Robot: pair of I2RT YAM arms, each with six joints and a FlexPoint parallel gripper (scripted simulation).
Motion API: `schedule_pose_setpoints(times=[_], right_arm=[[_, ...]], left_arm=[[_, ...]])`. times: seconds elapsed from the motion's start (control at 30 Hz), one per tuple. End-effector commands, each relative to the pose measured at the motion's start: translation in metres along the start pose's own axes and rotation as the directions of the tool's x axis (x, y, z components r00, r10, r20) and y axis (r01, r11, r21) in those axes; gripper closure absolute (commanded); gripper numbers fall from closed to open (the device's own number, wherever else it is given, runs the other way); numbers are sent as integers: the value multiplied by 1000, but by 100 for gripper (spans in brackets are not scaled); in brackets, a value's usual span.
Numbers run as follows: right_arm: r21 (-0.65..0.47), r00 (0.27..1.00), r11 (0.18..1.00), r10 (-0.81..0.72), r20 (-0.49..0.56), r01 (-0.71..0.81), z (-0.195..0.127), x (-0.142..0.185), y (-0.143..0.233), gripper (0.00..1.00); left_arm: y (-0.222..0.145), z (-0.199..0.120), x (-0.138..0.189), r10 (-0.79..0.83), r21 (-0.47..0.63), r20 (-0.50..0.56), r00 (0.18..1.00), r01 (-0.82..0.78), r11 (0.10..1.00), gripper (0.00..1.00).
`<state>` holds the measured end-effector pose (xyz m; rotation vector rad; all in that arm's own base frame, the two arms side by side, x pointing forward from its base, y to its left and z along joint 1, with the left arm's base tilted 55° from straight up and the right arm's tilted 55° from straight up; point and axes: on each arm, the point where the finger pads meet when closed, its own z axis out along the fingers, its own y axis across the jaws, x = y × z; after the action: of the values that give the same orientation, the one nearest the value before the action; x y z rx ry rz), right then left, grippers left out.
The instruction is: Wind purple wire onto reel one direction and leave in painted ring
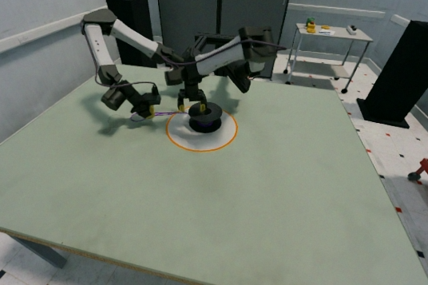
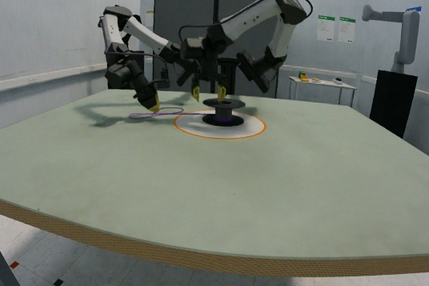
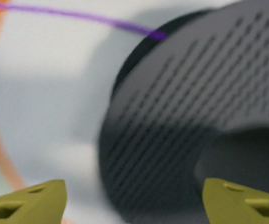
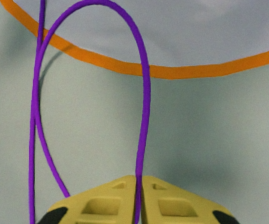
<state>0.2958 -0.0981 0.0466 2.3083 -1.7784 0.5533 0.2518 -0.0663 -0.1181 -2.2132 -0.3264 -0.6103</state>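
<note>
The black reel lies flat on one flange inside the orange painted ring. A little purple wire shows low around its core. The unwound purple wire runs from the reel across the ring to loops outside it. My left gripper is open and empty, just above the reel's near-arm side, one finger over the top flange and one beyond its rim. My right gripper is shut on the wire outside the ring, low over the table.
The two arms stand close together, with the left arm's forearm reaching over the reel. The table's front edge is far from the reel. A trolley stands beyond the table, with small objects on it.
</note>
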Motion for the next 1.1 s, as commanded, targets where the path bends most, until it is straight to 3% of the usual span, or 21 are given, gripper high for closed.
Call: schedule_pose_setpoints(times=[0.0,0.3,0.43,0.6,0.7,0.8,0.87,0.9,1.07], right_arm=[[30,1000,1000,-8,-26,8,-7,3,-6,100],[30,1000,999,-14,-26,14,-8,1,-6,100],[30,1000,999,-16,-26,17,-8,1,-6,100],[30,999,999,-18,-26,19,-8,0,-6,100],[30,999,999,-18,-26,19,-8,0,-5,100],[30,999,999,-18,-26,19,-8,0,-6,100],[30,999,999,-18,-26,19,-8,0,-6,100],[30,999,999,-18,-26,19,-8,0,-6,100],[30,999,999,-19,-26,19,-8,0,-6,100]], left_arm=[[3,-25,8,-22,-5,13,1000,22,1000,26],[-13,-15,0,-143,-4,14,990,143,990,26],[-13,-12,23,-406,0,14,914,406,914,26],[-32,-11,60,-702,15,21,712,702,712,26],[-59,-10,70,-839,22,29,543,839,544,26],[-91,-9,62,-941,23,36,335,942,336,26],[-91,-9,62,-941,23,36,335,942,336,26],[-98,-9,56,-984,31,30,178,983,179,26],[-121,-8,15,-996,43,19,-88,995,-87,26]])
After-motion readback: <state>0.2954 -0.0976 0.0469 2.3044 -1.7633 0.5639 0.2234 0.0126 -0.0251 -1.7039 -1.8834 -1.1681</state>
